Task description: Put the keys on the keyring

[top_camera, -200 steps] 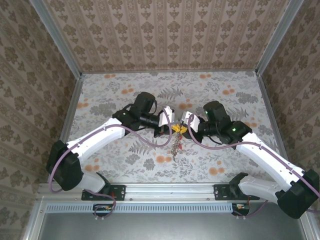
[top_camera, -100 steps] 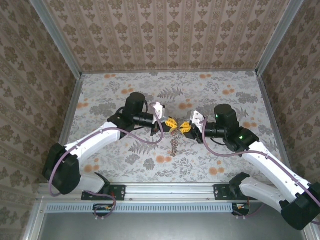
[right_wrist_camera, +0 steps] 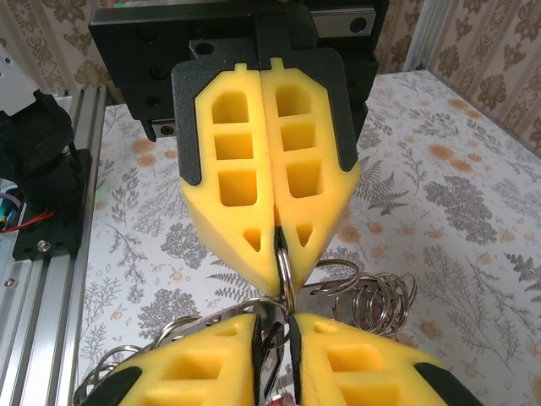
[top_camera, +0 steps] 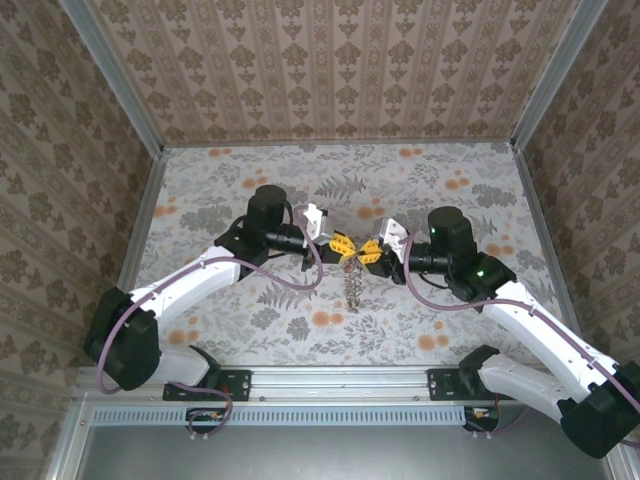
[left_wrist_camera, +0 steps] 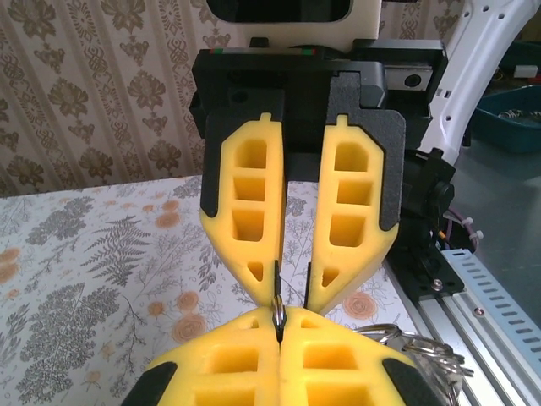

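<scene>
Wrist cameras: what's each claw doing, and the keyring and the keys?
left gripper: shut, pinching the keyring.
right gripper: fingers slightly apart, ring metal between them; grip unclear.
keyring: held up between both grippers.
keys: dangling in a bunch below the grippers.

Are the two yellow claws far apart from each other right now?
No, the left gripper and right gripper meet tip to tip, only the left one pinching the keyring.
</scene>
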Tool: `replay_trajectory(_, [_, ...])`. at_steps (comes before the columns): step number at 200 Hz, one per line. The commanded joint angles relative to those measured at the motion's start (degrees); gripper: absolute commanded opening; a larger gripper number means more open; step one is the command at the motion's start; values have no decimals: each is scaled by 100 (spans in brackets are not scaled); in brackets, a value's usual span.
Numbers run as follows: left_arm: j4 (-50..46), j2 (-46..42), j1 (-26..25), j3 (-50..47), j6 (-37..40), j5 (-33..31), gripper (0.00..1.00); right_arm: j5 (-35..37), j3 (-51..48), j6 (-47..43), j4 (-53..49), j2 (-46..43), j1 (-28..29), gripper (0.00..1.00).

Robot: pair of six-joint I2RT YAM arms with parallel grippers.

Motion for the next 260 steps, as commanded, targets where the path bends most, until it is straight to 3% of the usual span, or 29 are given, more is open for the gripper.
replay_trajectory(1, [463,-180,-97,-10,-106,398,0,-126,10,160,325,85,-19,20])
replay_trajectory(16, [486,-171,-110,-7,-94,401,0,-102,10,175,366,119,-18,20])
replay_trajectory(43, [556,-179,-135,-11,-97,350,0,-260,54,164,406,197,-19,10])
replay_trajectory(101, [1288,-73,-206,-106,-472,321,0,-489,-128,465,1000,322,-19,15])
replay_trajectory(136, [1445,-115,-204,-192,-564,108,0,-407,-111,436,885,358,-33,0])
replay_trajectory(150, [1051,-184,-181,-136,-393,37,0,-204,4,277,515,364,-44,0])
replay_trajectory(170, [22,-288,-142,46,150,-184,10,106,168,-13,-16,306,-54,0])
replay_trajectory(188, [-1211,-329,-135,320,880,-404,25,328,368,-254,-532,326,-46,0])
replay_trajectory(231, [-2890,-66,-204,911,1500,-1036,33,833,810,-551,-1332,522,50,0])
replay_trajectory(260, [-2925,155,-319,1089,1239,-1324,34,1065,1005,-714,-1608,703,195,0])
